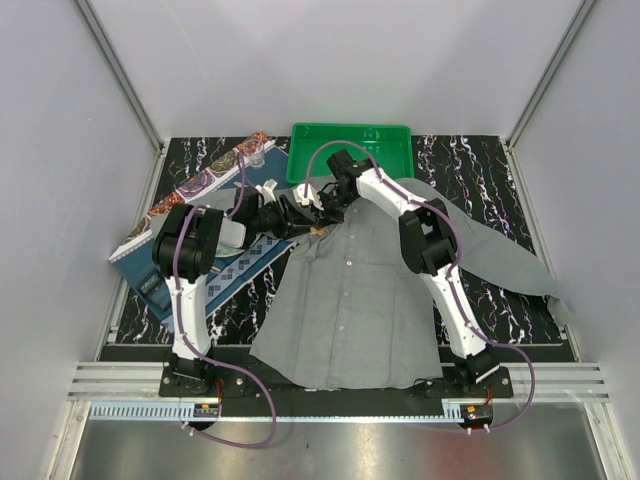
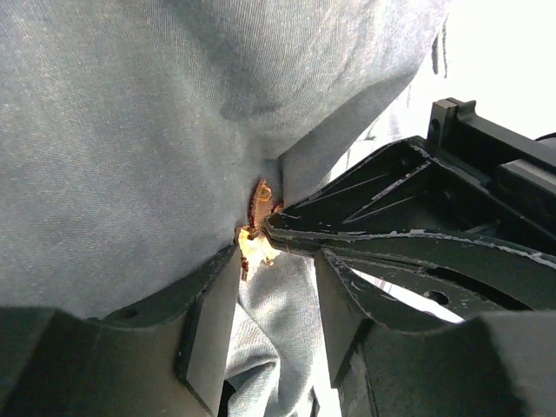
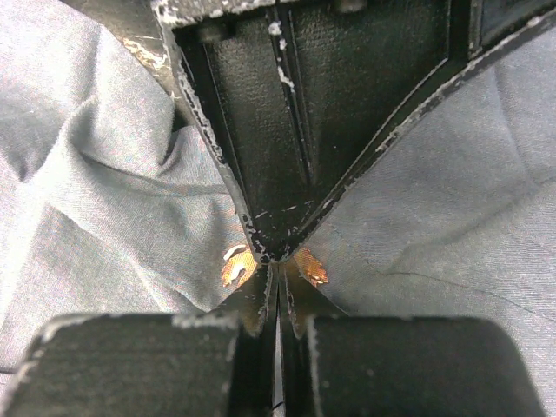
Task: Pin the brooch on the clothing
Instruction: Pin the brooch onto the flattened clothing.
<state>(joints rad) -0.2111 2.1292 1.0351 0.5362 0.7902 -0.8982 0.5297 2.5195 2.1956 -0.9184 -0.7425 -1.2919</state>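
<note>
The grey shirt (image 1: 350, 300) lies spread on the table, buttons up. Both grippers meet over its upper left part, near the collar. The tiny orange brooch (image 1: 320, 232) glints there against the cloth. In the right wrist view my right gripper (image 3: 278, 274) is shut, its tips at the brooch (image 3: 236, 265), which shows on both sides of them. In the left wrist view my left gripper (image 2: 278, 261) stands open around a loose fold of shirt (image 2: 113, 148), with the brooch (image 2: 256, 239) at the tip of my right gripper. Most of the brooch is hidden.
A green tray (image 1: 350, 140) stands at the back, behind the shirt. A dark blue patterned placemat (image 1: 235, 262) and a colourful patterned sheet (image 1: 205, 185) lie to the left under the left arm. The shirt's right sleeve (image 1: 500, 255) stretches toward the right wall.
</note>
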